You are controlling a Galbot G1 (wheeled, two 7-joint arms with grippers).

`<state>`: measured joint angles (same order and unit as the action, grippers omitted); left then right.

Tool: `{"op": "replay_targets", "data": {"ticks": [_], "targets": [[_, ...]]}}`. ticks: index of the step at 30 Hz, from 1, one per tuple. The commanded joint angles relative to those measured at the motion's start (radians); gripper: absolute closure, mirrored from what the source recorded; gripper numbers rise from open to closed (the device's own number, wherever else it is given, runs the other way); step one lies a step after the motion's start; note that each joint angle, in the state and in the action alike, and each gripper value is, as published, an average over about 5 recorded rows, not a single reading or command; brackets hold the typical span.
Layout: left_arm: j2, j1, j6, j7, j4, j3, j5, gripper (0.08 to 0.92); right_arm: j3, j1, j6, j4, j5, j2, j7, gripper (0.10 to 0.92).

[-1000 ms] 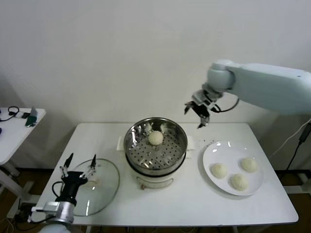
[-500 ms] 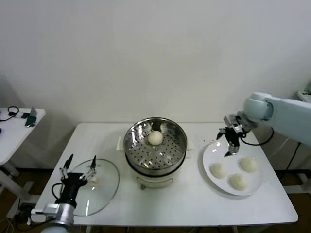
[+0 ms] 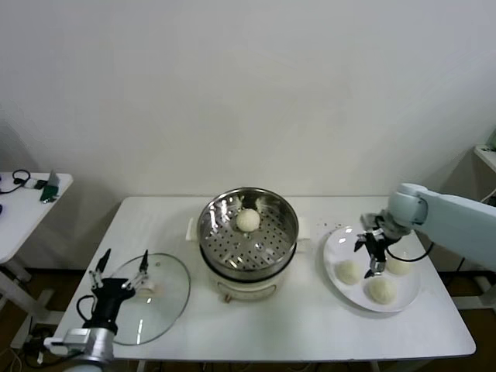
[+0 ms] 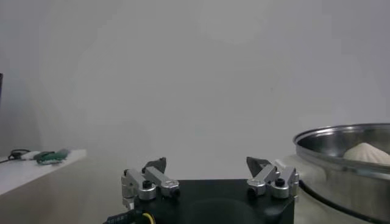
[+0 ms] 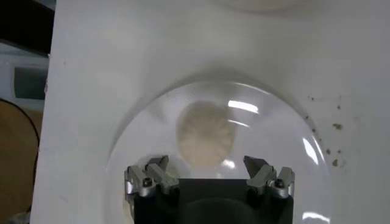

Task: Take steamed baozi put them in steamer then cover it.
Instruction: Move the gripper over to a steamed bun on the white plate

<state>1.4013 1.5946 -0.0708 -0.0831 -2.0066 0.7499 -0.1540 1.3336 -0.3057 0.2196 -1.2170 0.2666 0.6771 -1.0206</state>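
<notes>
Baozi point(image 3: 248, 220) number 1 sits inside the steamer point(image 3: 248, 232) on its perforated floor, toward the far side. The other 3 baozi point(image 3: 348, 271) lie on the white plate point(image 3: 335, 246) to my right of the steamer. My right hand point(image 3: 373, 256) hangs low over that plate, fingers apart and gripping nothing, just above the bun nearest the steamer; from my right wrist I see that bun point(image 5: 205, 134) directly beneath, between the 2 fingertips. The cover point(image 3: 164, 293) lies flat on the bench point(image 3: 294, 325) to my left of the steamer. My left hand point(image 3: 119, 269) hovers over the cover's near-left edge, fingers spread and empty, pointing up and away from me.
</notes>
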Motion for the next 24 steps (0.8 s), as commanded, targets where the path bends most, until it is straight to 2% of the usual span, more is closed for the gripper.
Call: {"op": "replay_targets", "data": {"ticks": [1, 19, 24], "targets": [[0.002, 0.005, -0.001, 0.0, -0.003, 0.008, -0.001, 0.177, -0.071, 0.105, 0.004, 0.055, -0.031, 0.017, 0.0, 0.203], [0.002, -0.002, 0.002, 0.0, 0.001, 0.006, 0.003, 0.177, -0.119, 0.148, -0.014, 0.126, -0.067, 0.093, 0.002, 0.203], [0.003, -0.004, 0.003, 0.001, 0.002, 0.002, 0.006, 0.177, -0.125, 0.15, -0.017, 0.135, -0.066, 0.1, -0.001, 0.25]]}}
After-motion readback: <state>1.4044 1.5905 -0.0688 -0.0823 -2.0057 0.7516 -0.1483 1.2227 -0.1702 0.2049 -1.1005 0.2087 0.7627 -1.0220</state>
